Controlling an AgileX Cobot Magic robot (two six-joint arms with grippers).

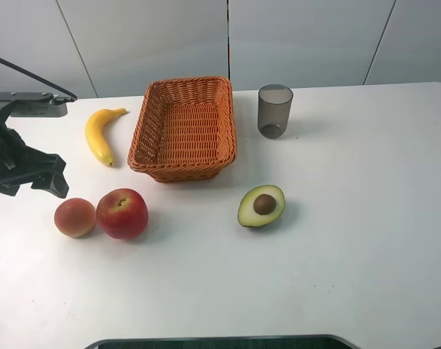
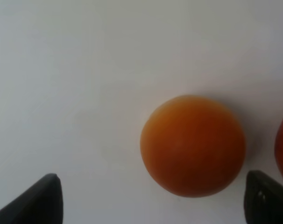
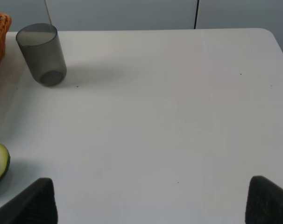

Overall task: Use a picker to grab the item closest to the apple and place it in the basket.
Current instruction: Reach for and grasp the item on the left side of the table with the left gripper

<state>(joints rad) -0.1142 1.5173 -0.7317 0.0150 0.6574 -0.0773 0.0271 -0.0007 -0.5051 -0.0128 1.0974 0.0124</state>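
Exterior high view: the orange fruit (image 1: 75, 217) sits at nine o'clock of the apple (image 1: 122, 213). Left fingers (image 2: 38, 200) and right fingers (image 3: 36, 203) gape wide, empty.

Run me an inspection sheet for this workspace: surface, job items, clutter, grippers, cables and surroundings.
Surface: white table, no spills seen.
Job's things: orange-pink fruit beside the apple, slim gap between them; basket holds nothing; picker at the table's left edge.
Clutter: banana, grey cup, halved avocado.
Grippers: left gripper open, above the fruit, not touching it; right gripper open, nothing between its jaws.
Cables: thin black cable above the picker, off the table.
Surroundings: pale wall panels; nothing else seen.
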